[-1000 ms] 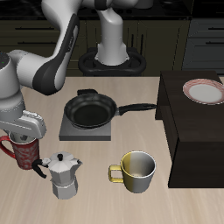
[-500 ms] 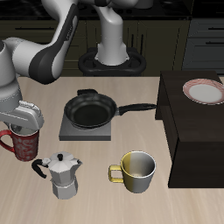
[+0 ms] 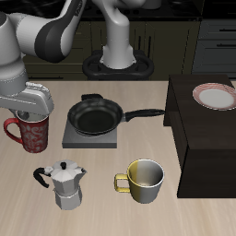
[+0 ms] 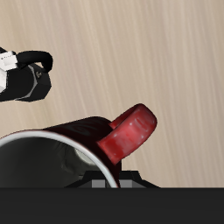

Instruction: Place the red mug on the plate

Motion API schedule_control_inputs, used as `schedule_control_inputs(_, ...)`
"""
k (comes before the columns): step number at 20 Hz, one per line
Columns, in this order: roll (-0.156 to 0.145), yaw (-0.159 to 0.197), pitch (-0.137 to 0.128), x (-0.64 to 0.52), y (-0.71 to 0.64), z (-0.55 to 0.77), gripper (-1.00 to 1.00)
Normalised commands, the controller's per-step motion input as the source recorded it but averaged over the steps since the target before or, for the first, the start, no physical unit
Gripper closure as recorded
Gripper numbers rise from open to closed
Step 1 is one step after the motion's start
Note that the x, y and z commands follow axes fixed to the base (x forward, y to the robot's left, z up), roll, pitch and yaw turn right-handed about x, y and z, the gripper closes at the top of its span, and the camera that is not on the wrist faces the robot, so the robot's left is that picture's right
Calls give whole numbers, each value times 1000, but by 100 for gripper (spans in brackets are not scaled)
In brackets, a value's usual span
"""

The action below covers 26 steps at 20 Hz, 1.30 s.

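The red mug (image 3: 32, 135), tall with a white pattern and a red handle, hangs in my gripper (image 3: 26, 114) above the table's side edge, lifted clear of the tabletop. The gripper is shut on the mug's rim. In the wrist view the mug's white rim and red handle (image 4: 128, 134) fill the near field, with the wooden table far below. The plate (image 3: 214, 95), white with a pinkish-red ring, lies on the dark raised surface at the opposite side of the table, far from the mug.
A black frying pan (image 3: 96, 117) sits on a grey stove plate (image 3: 72, 138) mid-table. A silver moka pot (image 3: 65, 184) and a yellow-olive mug (image 3: 143, 180) stand near the front edge. The pot also shows in the wrist view (image 4: 24, 74). The dark cabinet (image 3: 203, 138) stands higher than the table.
The gripper has risen with the red mug held in it, lifting it off the table and a little farther back. The other objects have not moved.
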Motion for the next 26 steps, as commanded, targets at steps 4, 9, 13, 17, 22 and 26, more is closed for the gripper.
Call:
schedule_control_inputs(4, 0, 33, -66, -283, 362, 478, 100)
schedule_control_inputs(9, -11, 36, -64, -222, 295, 497, 100)
schedule_control_inputs(13, 12, 14, -59, -215, 325, 459, 100)
schedule_control_inputs(17, 50, 66, -116, -414, 680, 620, 100)
schedule_control_inputs(22, 27, 13, -50, -241, 517, 379, 100)
schedule_control_inputs(26, -17, 18, -48, -173, 376, 251, 100)
